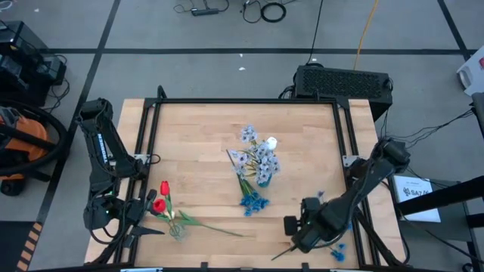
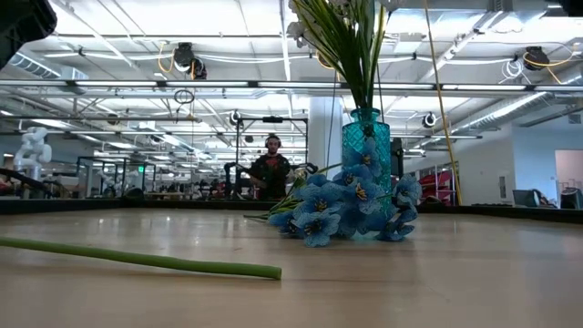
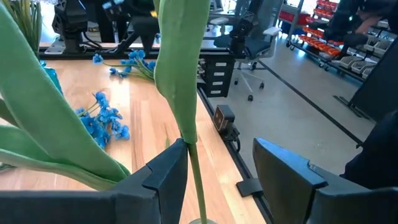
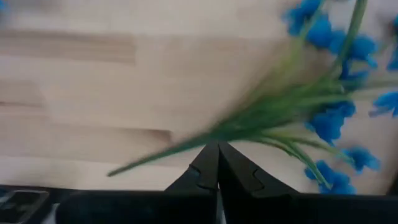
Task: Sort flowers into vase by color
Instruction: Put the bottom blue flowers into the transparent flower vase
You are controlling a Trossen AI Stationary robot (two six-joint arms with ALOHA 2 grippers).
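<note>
Two red tulips [image 1: 160,198] stand in a clear vase [image 1: 178,230] near the table's near left corner. My left gripper [image 1: 142,215] is open beside them. In its wrist view a green tulip stem [image 3: 198,180] runs between the fingers [image 3: 217,162], close against one of them; whether it touches, I cannot tell. My right gripper [image 1: 299,236], by the near edge, is shut on a bright blue spray [image 1: 337,250]. The blue vase [image 1: 263,178] at mid-table holds pale grey-blue sprays [image 1: 253,155] and a cream-white tulip [image 1: 271,142]. Another bright blue spray [image 1: 253,202] lies against its foot [image 2: 346,210]. My right gripper pinches the bright blue spray's green stem [image 4: 205,139] between its shut fingertips [image 4: 217,163], just below where the stem branches. The fingers come from above and lie across the stem. The bare stem end [image 1: 281,255] sticks out one side, the blue flowers [image 4: 323,121] out the other.
A long green stem [image 1: 215,229] lies on the table beside the clear vase, and the low view shows it lying flat [image 2: 137,260]. A black rail frame [image 1: 249,100] rims the table. Bare wood lies between the two vases. A person [image 2: 271,169] sits in the room beyond.
</note>
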